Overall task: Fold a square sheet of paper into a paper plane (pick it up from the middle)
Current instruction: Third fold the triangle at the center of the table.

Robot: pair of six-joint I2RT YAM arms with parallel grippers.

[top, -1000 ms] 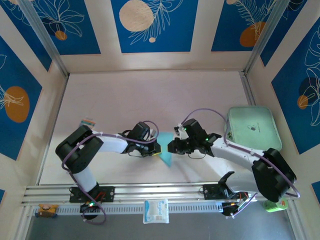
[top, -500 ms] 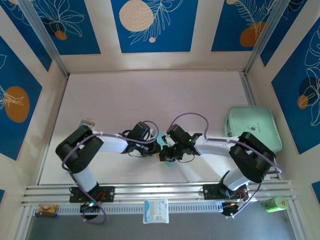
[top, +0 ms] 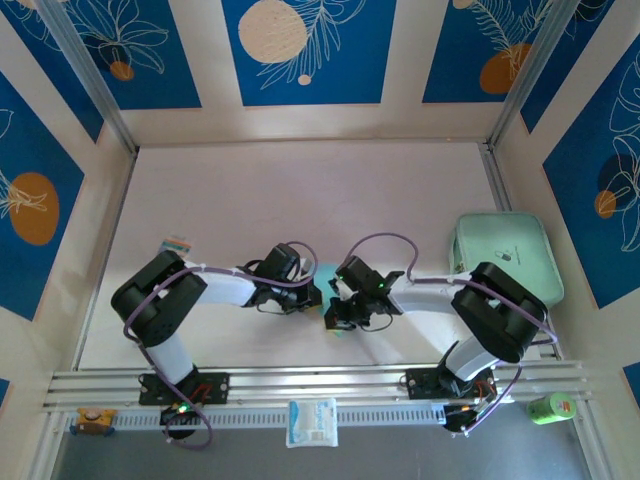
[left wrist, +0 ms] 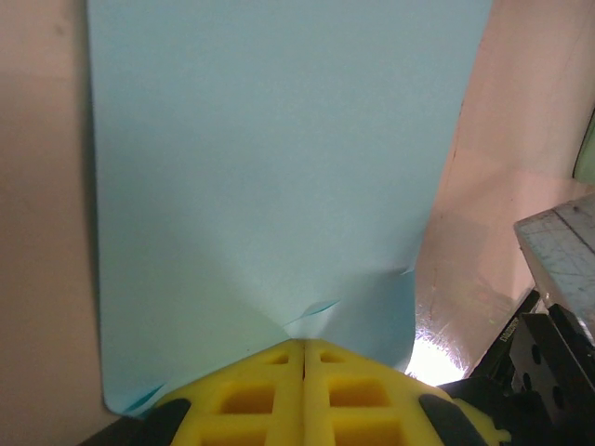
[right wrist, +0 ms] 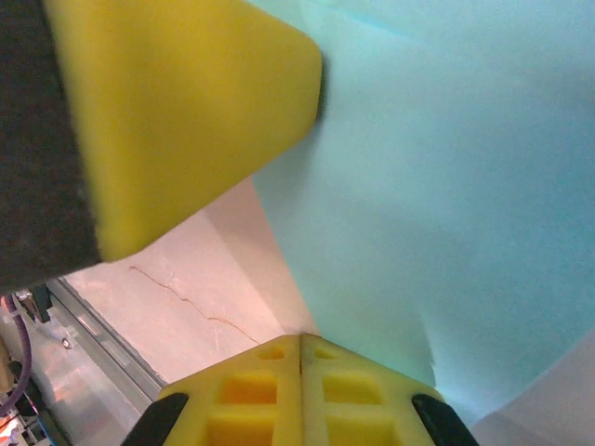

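**Item 1, left claw (left wrist: 304,346).** We record its yellow pads pressed flat together, pinching the near edge of the square sheet of paper (left wrist: 270,167). A small crinkle sits in the paper right at the tips. The sheet spreads away ahead of this claw, light blue and plain, over the pale table (left wrist: 46,186).

**Item 2, right claw (right wrist: 299,339).** We record it likewise closed, its pads meeting on another edge of the same sheet, which rises ahead and to the right of its tips. A yellow finger (right wrist: 177,121) of the left claw stands up and to the left of it, against the sheet.

**Item 3, overhead view.** We note the two claws nearly tip to tip, with the sheet between and beneath them. Little of it shows past the black wrists.

**Item 4, mint-green tray (top: 485,275).** It lies flat on the table, well apart from both claws, beyond the right claw's arm.

**Item 5, white packet (top: 312,421).** It lies on the near side of both claws, at the near rail between the arm bases.
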